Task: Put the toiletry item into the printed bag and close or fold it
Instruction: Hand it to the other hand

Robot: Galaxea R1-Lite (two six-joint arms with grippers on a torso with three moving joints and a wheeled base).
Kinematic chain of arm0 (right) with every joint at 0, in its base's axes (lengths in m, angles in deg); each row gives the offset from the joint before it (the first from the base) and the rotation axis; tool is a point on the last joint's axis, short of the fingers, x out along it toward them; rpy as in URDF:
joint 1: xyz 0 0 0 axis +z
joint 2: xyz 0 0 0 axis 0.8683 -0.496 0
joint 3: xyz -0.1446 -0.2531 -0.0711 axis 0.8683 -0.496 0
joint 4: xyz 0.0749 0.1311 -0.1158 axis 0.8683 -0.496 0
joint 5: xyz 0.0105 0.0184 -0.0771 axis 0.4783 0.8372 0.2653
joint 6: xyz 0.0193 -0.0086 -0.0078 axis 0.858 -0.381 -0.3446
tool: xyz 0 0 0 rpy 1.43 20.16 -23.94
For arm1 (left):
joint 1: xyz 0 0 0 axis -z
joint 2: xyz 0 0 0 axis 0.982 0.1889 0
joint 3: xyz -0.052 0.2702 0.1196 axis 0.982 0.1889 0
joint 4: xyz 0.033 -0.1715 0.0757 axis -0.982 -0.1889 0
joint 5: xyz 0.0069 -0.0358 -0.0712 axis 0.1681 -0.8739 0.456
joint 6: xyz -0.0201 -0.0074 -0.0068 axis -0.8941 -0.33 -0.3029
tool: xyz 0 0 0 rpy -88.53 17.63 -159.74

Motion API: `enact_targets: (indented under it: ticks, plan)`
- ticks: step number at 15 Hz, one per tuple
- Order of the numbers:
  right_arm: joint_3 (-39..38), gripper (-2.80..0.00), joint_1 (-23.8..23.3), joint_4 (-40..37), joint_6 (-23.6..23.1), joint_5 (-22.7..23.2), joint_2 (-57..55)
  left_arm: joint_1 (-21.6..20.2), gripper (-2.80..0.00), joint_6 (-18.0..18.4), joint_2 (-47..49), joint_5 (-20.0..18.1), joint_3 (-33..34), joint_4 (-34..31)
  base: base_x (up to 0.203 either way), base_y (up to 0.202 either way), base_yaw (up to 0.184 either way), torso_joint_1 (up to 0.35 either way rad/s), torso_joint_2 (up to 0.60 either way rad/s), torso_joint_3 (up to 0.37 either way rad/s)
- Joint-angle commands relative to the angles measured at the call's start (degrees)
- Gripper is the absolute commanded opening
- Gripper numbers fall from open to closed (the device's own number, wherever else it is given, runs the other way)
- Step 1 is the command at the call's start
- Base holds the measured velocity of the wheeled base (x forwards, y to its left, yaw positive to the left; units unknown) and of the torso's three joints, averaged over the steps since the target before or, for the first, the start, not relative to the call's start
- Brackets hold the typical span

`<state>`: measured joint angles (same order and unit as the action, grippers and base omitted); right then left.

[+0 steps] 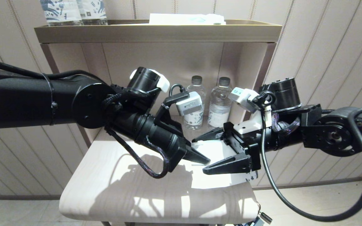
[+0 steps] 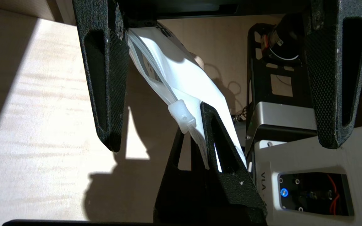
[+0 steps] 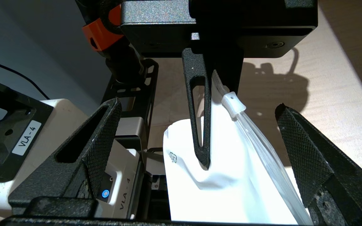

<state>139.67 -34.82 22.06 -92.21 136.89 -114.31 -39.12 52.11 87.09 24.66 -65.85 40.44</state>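
The printed bag (image 1: 222,150) is a white pouch held up off the tabletop, with its dark print showing at its low end (image 1: 250,177). My left gripper (image 1: 204,160) is shut on the bag's top edge, right beside the clear zip slider (image 2: 182,116). In the right wrist view the pouch (image 3: 231,194) hangs from those pinched jaws, with a small triangle mark (image 3: 172,157) on it. My right gripper (image 1: 203,154) is open, one finger on each side of the bag and the left fingertips, touching neither. The toiletry item does not show in any view.
The pale wooden tabletop (image 1: 105,175) has a rounded front edge. Two clear water bottles (image 1: 195,106) (image 1: 220,103) stand at the back behind the grippers. A tray shelf (image 1: 156,31) overhead carries printed bottles (image 1: 74,11) and a flat packet (image 1: 187,18).
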Motion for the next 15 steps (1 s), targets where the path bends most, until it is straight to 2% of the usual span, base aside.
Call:
enact_targets:
  ticks: [1,8,9,15]
  plan:
    - [0.0,0.0,0.0,0.1,-0.1,0.4,-0.1,0.0,-2.8,0.2,0.0,-0.3,0.2,-0.2,0.0,0.0,0.0,0.0,0.0,0.0]
    - [-0.3,0.0,-0.1,0.2,-0.6,0.6,-0.1,-0.3,-2.8,0.8,-0.1,-0.1,0.8,0.0,0.0,0.0,0.0,0.0,0.0,0.0]
    - [-0.3,-2.8,-0.2,0.2,-0.7,0.6,-0.1,-0.4,-2.8,0.8,-0.1,-0.1,0.9,0.1,0.0,0.0,0.0,0.0,0.0,0.0]
    - [-0.1,-2.8,-0.3,0.1,-0.5,0.6,-0.1,-0.4,-2.8,0.9,0.1,-0.1,0.6,0.2,0.0,0.0,0.0,0.0,0.0,0.0]
